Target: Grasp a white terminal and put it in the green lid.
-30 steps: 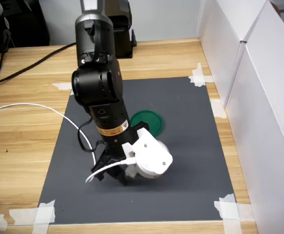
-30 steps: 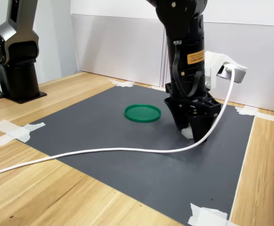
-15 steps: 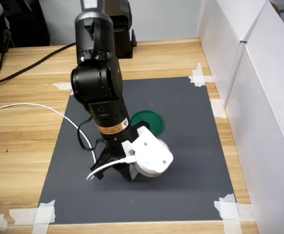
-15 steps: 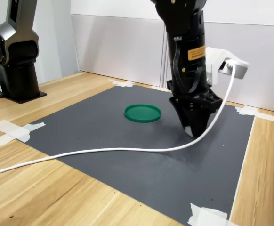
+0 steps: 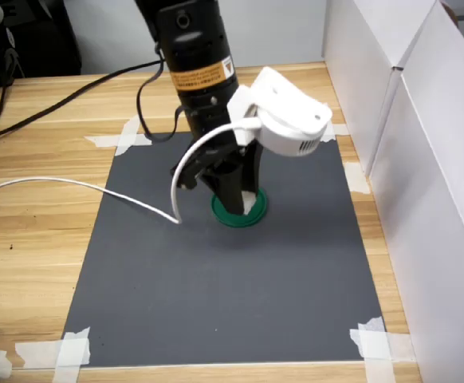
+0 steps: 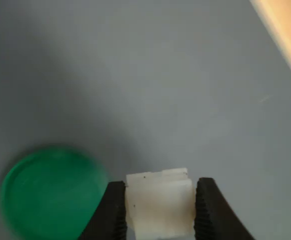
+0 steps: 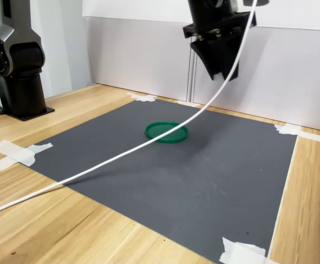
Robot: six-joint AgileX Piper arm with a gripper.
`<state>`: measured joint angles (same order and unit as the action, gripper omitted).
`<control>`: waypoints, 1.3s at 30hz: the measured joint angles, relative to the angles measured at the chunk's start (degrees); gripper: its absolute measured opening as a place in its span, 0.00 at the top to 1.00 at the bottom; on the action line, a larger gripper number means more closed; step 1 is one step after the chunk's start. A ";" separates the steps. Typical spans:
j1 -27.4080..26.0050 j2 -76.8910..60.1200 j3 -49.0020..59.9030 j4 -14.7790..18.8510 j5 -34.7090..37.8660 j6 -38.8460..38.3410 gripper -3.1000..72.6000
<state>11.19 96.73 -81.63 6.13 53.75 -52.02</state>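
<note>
Step in hand: carry. The grasp looks done and the placing is not.

Wrist view, left to right: green lid (image 6: pixel 50 192) flat on the dark mat (image 6: pixel 175 75), empty; then the gripper (image 6: pixel 159 207), its two black jaws clamped on the white terminal (image 6: pixel 159 202) from either side. The terminal is clear of the mat and off to one side of the lid, not over it.

Second exterior view: lid (image 7: pixel 166 132) near the middle of the mat, which lies on the wooden tabletop (image 7: pixel 55 220); gripper (image 7: pixel 220 69) raised well above, toward the far edge of the mat. A white cable (image 7: pixel 121 157) trails from the arm down across the mat's near-left corner.

Next move, as I judge it: shift sideways until the terminal is centred over the lid, lower close to the disc, then part the jaws. The block is small and may bounce or roll off the low rim if released from height.
</note>
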 joint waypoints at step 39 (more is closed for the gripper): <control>4.14 1.35 22.55 -3.00 -12.40 -1.12 0.34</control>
<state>15.33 98.08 -59.08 3.13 41.35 -53.14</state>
